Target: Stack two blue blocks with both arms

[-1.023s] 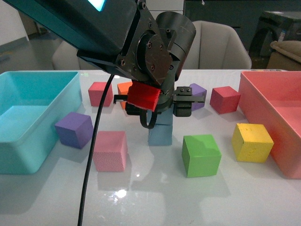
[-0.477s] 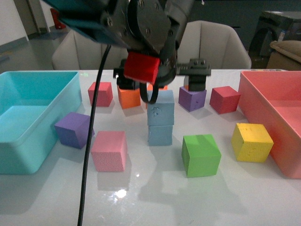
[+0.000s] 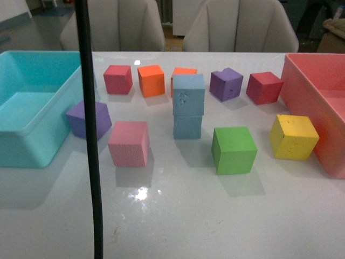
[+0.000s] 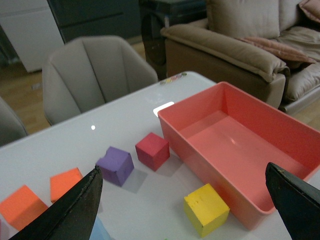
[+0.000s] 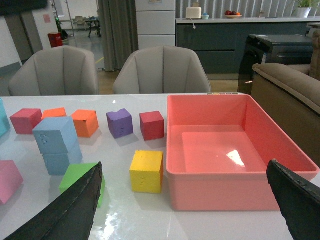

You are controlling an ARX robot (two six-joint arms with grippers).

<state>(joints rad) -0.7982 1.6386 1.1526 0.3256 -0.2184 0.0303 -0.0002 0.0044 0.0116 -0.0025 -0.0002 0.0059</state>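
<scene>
Two pale blue blocks stand stacked at the table's middle: the upper blue block (image 3: 188, 94) rests on the lower blue block (image 3: 187, 127), turned slightly. The stack also shows in the right wrist view, upper block (image 5: 55, 134) on lower block (image 5: 60, 160). Neither gripper shows in the front view; only a black cable (image 3: 89, 129) hangs across it. My left gripper (image 4: 182, 172) is open and empty, high above the table. My right gripper (image 5: 184, 165) is open and empty, well to the right of the stack.
A turquoise bin (image 3: 32, 108) stands left and a pink bin (image 3: 318, 102) right. Around the stack are a pink cube (image 3: 128, 143), green cube (image 3: 233, 149), yellow cube (image 3: 294, 136), purple cubes (image 3: 86, 120) (image 3: 225, 83), red cubes (image 3: 117, 79) (image 3: 264, 87) and orange cubes (image 3: 151, 80).
The left arm has let go of the upper blue block on the lower one and risen out of the front view, leaving only its cable. The stack stays standing.
</scene>
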